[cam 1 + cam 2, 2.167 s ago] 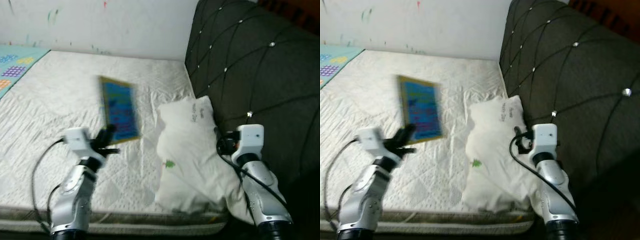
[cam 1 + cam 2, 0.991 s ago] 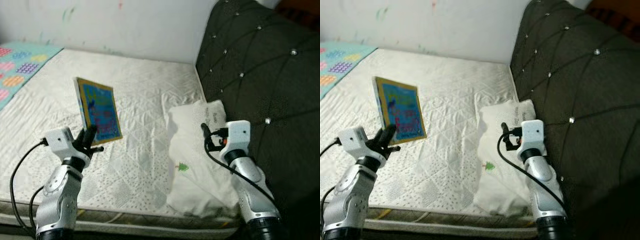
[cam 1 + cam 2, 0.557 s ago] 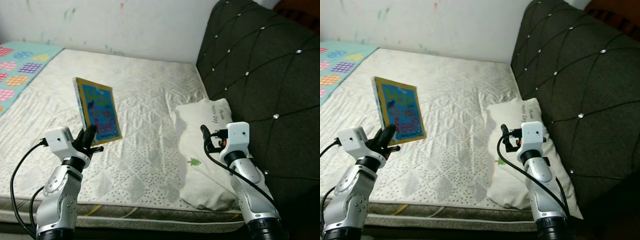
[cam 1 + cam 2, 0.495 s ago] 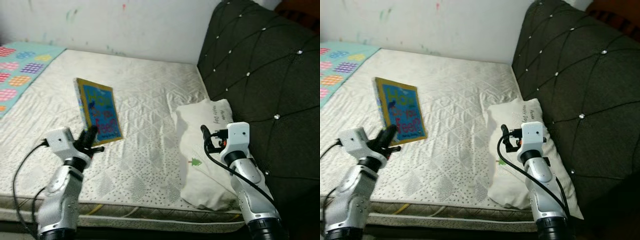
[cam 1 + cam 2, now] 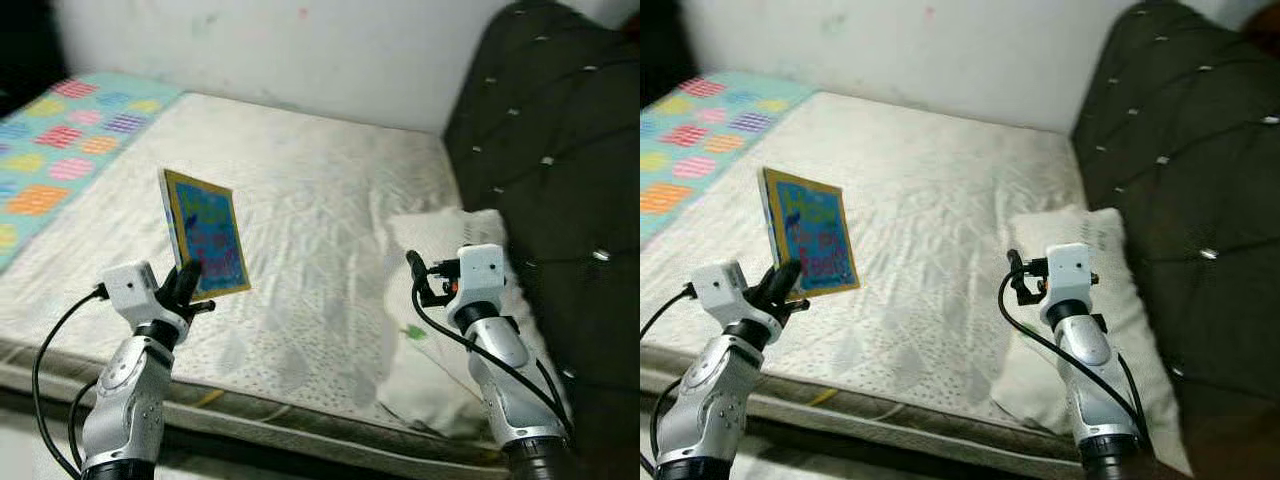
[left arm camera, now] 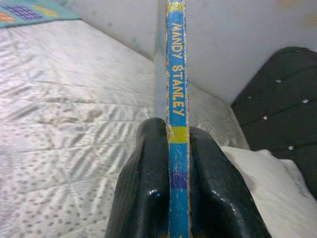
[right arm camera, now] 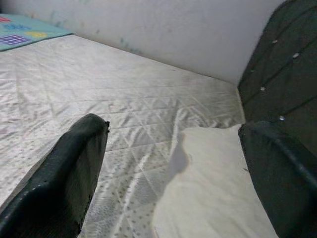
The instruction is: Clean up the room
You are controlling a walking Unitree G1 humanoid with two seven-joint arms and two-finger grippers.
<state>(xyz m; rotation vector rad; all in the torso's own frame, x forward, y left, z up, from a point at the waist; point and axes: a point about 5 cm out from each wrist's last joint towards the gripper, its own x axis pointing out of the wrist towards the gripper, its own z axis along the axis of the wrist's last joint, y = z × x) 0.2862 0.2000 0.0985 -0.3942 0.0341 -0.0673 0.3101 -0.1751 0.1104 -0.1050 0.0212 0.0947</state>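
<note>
View has swung left vs a sec ago, so robot's prob turning away w/ the book (image 5: pixel 206 235), upright & clamped in left tool (image 5: pixel 187 290) above the bed (image 5: pixel 330 200); right tool (image 7: pixel 168 163) spread apart, empty, over pillow (image 5: pixel 1110 300).

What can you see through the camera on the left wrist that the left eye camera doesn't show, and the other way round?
The left wrist view looks straight along the book's spine, close enough to read "MANDY STANLEY", with a black finger pressed on each side. The left eye view instead shows the book's blue, yellow-edged cover held upright above the mattress by the left gripper, the right gripper raised over the pillow, and the colourful patterned blanket at the far left. Both show the white quilted mattress, the pillow, the dark tufted headboard and the wall.
</note>
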